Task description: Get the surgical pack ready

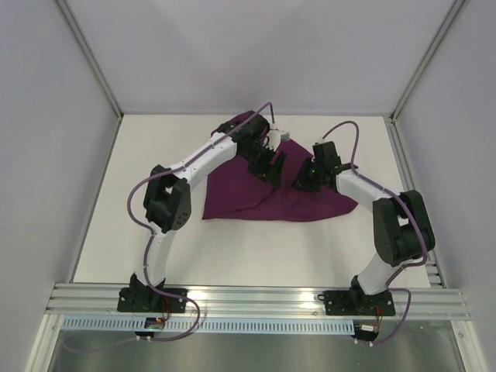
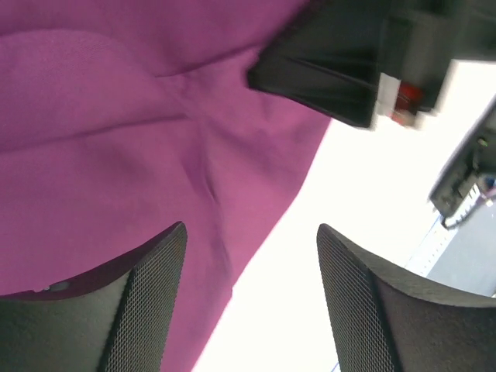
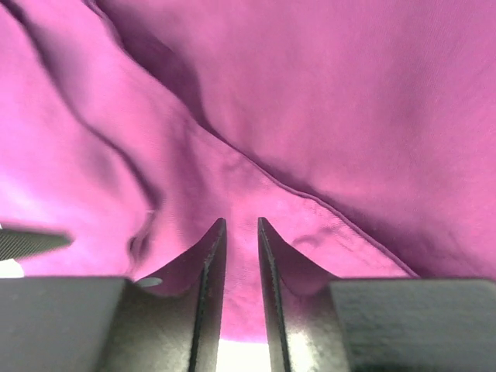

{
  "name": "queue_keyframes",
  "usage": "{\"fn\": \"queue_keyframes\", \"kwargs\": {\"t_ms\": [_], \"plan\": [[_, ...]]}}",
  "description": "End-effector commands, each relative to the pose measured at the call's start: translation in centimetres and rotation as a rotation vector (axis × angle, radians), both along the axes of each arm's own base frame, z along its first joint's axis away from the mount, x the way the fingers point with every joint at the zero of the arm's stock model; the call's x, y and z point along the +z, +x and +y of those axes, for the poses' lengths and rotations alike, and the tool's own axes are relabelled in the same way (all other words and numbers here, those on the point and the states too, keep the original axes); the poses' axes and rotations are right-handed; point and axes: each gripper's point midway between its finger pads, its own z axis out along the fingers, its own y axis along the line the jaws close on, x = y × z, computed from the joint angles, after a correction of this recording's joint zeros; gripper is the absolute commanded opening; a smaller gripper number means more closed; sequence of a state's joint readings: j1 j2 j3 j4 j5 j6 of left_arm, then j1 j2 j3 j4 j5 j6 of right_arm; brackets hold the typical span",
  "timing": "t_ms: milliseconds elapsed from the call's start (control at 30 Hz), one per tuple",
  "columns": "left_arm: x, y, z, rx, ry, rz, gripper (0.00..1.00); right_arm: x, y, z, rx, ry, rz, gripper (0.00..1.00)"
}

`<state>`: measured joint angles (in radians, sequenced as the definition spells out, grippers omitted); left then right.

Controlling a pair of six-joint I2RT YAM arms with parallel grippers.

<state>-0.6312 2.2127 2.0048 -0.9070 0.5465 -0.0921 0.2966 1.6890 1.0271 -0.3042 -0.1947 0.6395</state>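
The surgical pack (image 1: 252, 200) is a deep-purple fabric sheet folded over itself into a rough triangle on the white table. Whatever it wraps is hidden. My left gripper (image 1: 270, 169) hovers over the fold's upper middle. In the left wrist view its jaws (image 2: 252, 226) stand wide open with nothing between them, above the fabric (image 2: 116, 139) edge and bare table. My right gripper (image 1: 304, 181) is low over the fold's right part. Its fingers (image 3: 241, 219) are parted by a narrow gap, open, with only creased fabric (image 3: 325, 101) showing behind it.
The white table (image 1: 256, 252) is walled by grey panels and aluminium posts (image 1: 91, 66). A metal rail (image 1: 256, 298) runs along the near edge at the arm bases. The right arm's black wrist (image 2: 325, 70) hangs close in the left wrist view.
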Motion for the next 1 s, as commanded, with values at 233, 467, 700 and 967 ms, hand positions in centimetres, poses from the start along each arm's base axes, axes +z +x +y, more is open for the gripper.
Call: {"fn": "queue_keyframes", "kwargs": {"t_ms": [233, 467, 700, 967], "plan": [[10.2, -1.8, 9.5, -0.015, 0.170, -0.360, 0.78, 6.9, -1.3, 6.4, 0.079, 0.087, -0.149, 0.44], [4.2, -1.6, 17.8, 0.148, 0.324, -0.203, 0.79, 4.6, -3.0, 9.0, 0.039, 0.220, -0.045, 0.48], [-0.2, -1.5, 21.3, 0.210, 0.375, -0.131, 0.79, 3.5, -3.5, 11.6, 0.056, 0.295, -0.005, 0.52], [-3.1, -2.3, 21.5, 0.194, 0.402, -0.066, 0.77, 1.9, -2.7, 12.7, 0.052, 0.314, 0.036, 0.47]]}}
